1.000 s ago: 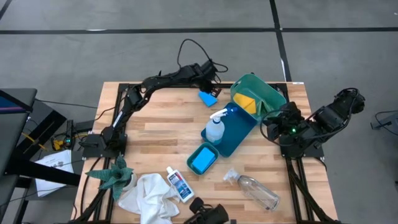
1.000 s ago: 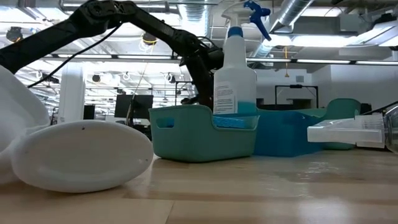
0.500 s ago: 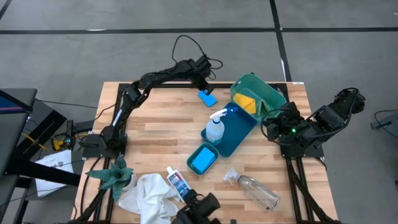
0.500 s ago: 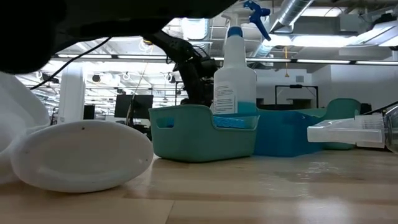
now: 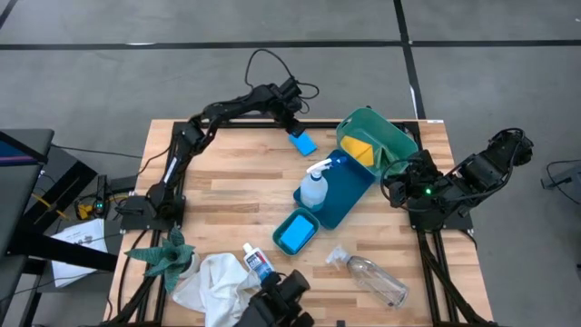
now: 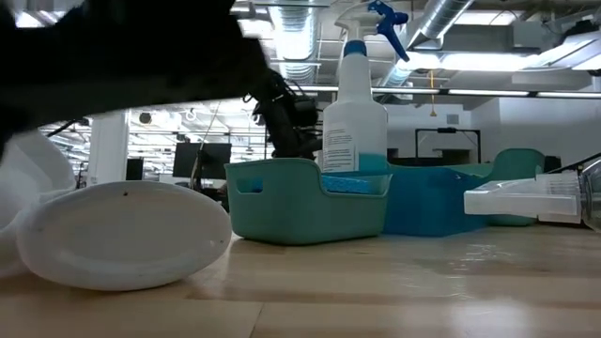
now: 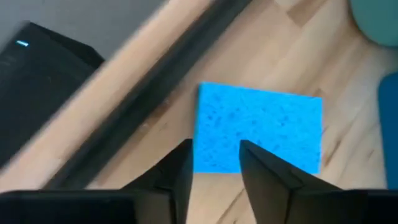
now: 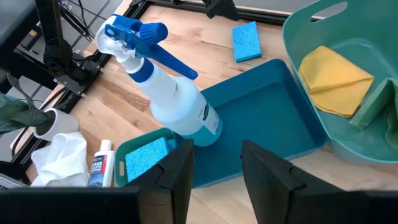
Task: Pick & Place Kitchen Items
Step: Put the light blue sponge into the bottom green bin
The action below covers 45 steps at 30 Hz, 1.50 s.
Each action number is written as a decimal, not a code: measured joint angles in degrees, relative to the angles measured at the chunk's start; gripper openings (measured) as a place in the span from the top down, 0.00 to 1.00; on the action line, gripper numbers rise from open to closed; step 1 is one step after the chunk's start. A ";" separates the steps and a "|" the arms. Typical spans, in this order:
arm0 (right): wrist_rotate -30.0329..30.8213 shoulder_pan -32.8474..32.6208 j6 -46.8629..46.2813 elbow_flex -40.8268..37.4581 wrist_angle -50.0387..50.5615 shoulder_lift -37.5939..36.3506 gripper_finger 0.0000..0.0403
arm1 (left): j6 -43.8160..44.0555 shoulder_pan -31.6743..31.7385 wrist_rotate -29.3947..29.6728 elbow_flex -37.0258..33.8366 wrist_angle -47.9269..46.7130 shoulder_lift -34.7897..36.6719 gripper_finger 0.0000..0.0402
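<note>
I have the left gripper (image 5: 292,107) up at the bench's far edge, just above the loose blue sponge (image 5: 303,143) that lies flat on the wood near that edge, a little left of the green tub (image 5: 392,133). In the left wrist view the sponge (image 7: 258,134) sits straight ahead of my two fingers (image 7: 177,171), whose tips frame a narrow gap with nothing in it; the gap looks narrower than the sponge's face. Nothing is held. The sponge's long axis runs slantwise to the far edge, and along the line between my fingertips, so I judge that I would need to spread the fingers more, or turn the wrist to take it across its short side, before dropping onto it. The gripper is apart from the sponge, not touching it.

The left arm is plainly the nearer one. The right gripper (image 5: 397,184) waits by the bench's right edge, beside the blue tray (image 5: 354,186); its fingers show a gap and hold nothing. From its wrist view I see the spray bottle (image 8: 177,102) standing in that tray and the yellow pad (image 8: 333,78) in the tub.

Toward the near edge lie the white cloth (image 5: 213,282), the small labelled bottle (image 5: 260,267) and the clear bottle (image 5: 372,277), all well apart from both grippers
</note>
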<state>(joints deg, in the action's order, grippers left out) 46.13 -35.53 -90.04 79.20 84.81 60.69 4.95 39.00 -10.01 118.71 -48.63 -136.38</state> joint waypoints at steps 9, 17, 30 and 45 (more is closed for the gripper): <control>0.02 0.07 0.00 0.00 -0.04 0.04 0.69 | 1.74 1.47 -6.65 -5.75 3.58 0.00 0.65; 0.11 0.07 0.02 0.00 -0.06 0.04 0.69 | 1.62 0.40 -7.81 -6.49 5.61 -0.50 0.69; 0.17 -0.13 0.04 0.00 -2.63 0.04 0.69 | 1.34 0.83 -8.03 -6.53 5.89 -0.50 0.69; -1.11 0.07 0.66 0.00 -3.43 0.04 0.69 | -3.71 -0.03 -6.90 -6.53 3.13 -0.50 0.69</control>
<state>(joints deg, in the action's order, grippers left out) 45.02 -35.45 -89.38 79.20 81.38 60.73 1.24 38.97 -16.92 112.18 -45.51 -136.88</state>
